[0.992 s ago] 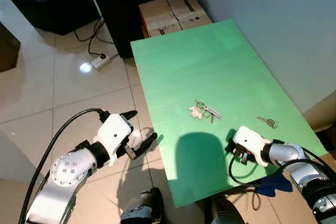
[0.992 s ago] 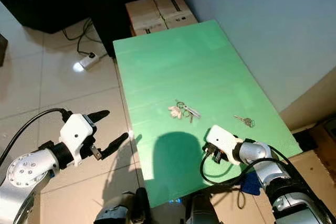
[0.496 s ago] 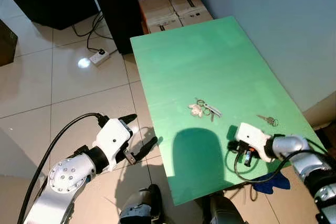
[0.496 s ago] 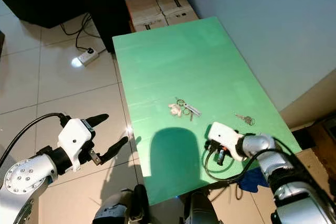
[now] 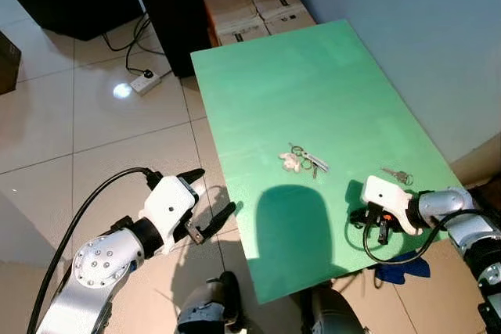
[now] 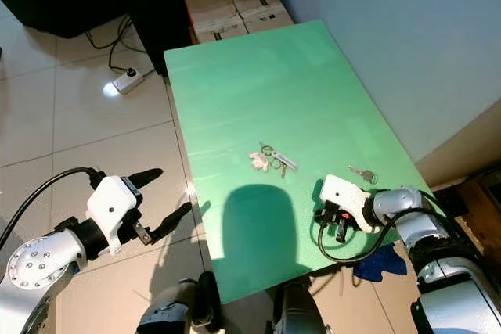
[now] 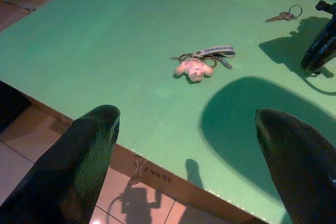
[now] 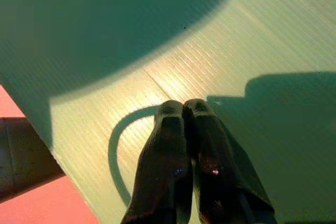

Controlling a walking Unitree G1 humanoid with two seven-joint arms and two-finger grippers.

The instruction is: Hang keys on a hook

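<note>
A bunch of keys with a pale plush charm and a strap (image 5: 302,161) lies mid-table on the green table (image 5: 297,84); the same bunch of keys (image 7: 202,63) shows in the left wrist view. A second small key on a ring (image 5: 398,175) lies near the right edge. My right gripper (image 5: 376,228) rests low over the table's near right part, fingers (image 8: 181,129) pressed together with nothing between them. My left gripper (image 5: 210,199) hangs open over the floor, left of the table's near edge.
Cardboard boxes (image 5: 254,7) stand beyond the table's far end, with a dark cabinet (image 5: 168,5) beside them. A power strip and cables (image 5: 145,80) lie on the tiled floor. A grey wall (image 5: 407,37) runs along the table's right side. A blue cloth (image 5: 403,267) hangs below the near right corner.
The camera has shifted slightly. My right gripper has moved right along the table's near part, toward the small key. The left arm has stayed about where it was.
</note>
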